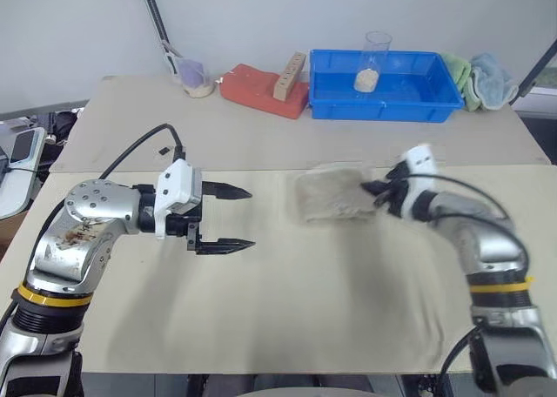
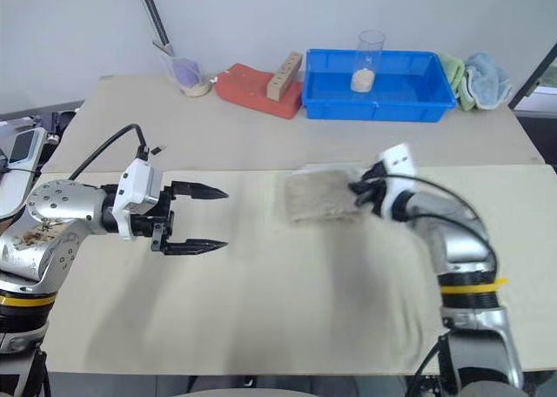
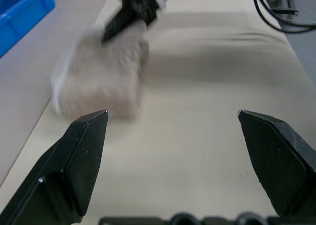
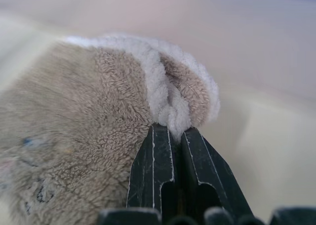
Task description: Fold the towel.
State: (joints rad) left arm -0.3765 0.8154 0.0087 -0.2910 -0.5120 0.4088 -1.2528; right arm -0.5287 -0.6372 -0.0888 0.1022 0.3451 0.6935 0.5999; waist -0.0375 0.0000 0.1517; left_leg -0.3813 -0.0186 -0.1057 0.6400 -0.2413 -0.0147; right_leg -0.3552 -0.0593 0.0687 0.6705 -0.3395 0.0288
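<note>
Beige cloth covers the tabletop (image 1: 261, 319). Near the middle of the cloth's far edge lies the towel (image 1: 329, 197), folded into a rectangle. At 3 o'clock of it, the right gripper (image 4: 170, 136) has its fingers pinched tight on the towel's whitish edge. At 9 o'clock, the left gripper (image 1: 233, 218) hangs with fingers wide apart.

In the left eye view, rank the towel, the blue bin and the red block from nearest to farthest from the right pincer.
1. The towel: pinched at its edge by the right pincer.
2. The blue bin: at the table's far side, beyond the pincer.
3. The red block: far side too, left of the bin.
</note>
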